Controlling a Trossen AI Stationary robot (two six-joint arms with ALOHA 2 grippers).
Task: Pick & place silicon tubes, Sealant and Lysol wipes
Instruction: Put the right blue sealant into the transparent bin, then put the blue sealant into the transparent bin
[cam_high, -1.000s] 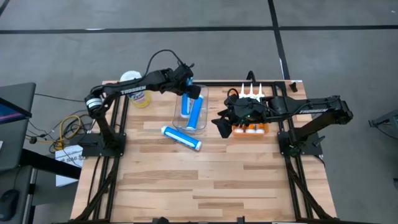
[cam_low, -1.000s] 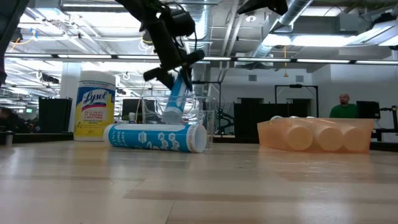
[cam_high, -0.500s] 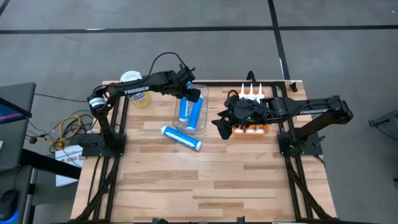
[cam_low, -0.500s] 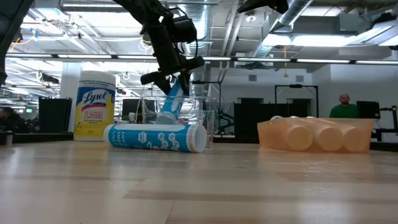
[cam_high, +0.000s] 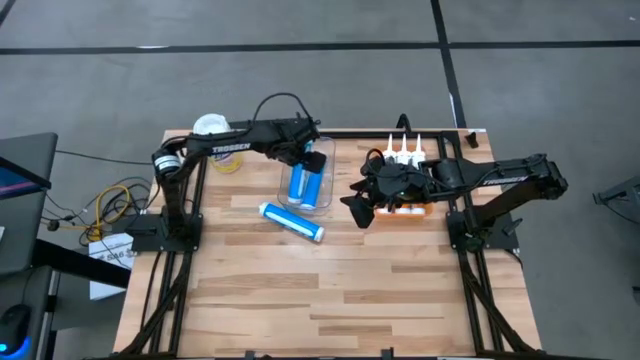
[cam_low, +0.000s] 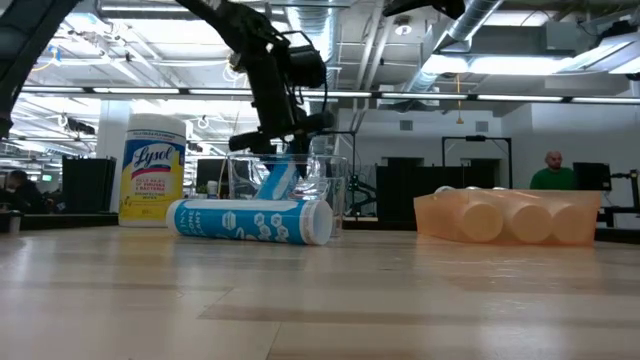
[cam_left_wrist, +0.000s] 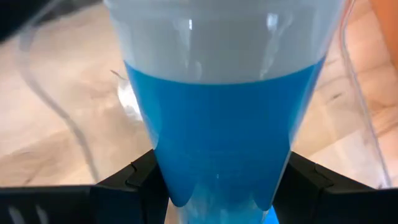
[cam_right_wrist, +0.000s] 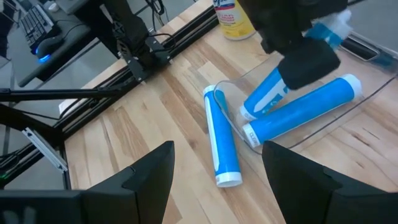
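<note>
Clear plastic bin (cam_high: 322, 160), table centre-rear: two blue tubes, one flat (cam_high: 314, 188), one tilted (cam_high: 296, 183) and clamped by the left gripper (cam_high: 300, 152) reaching in from 9 o'clock. Third blue tube (cam_high: 291, 221) on the table at the bin's 7 o'clock. Lysol wipes (cam_high: 220, 141) upright at 10 o'clock, partly hidden under the left arm. Orange tray (cam_low: 512, 216) of tubes at 3 o'clock, beneath the right gripper (cam_high: 362, 207), fingers spread, empty.

The left gripper (cam_high: 304, 158) is sinking lower over the clear bin (cam_high: 326, 196), carrying its blue tube (cam_low: 277, 180) down with it; the tube's lower end is now resting deeper inside the bin beside the other tube (cam_high: 318, 184) and leaning flatter. The left arm (cam_high: 232, 148) is reaching farther down into the bin. The right gripper (cam_high: 358, 205) is holding still.
</note>
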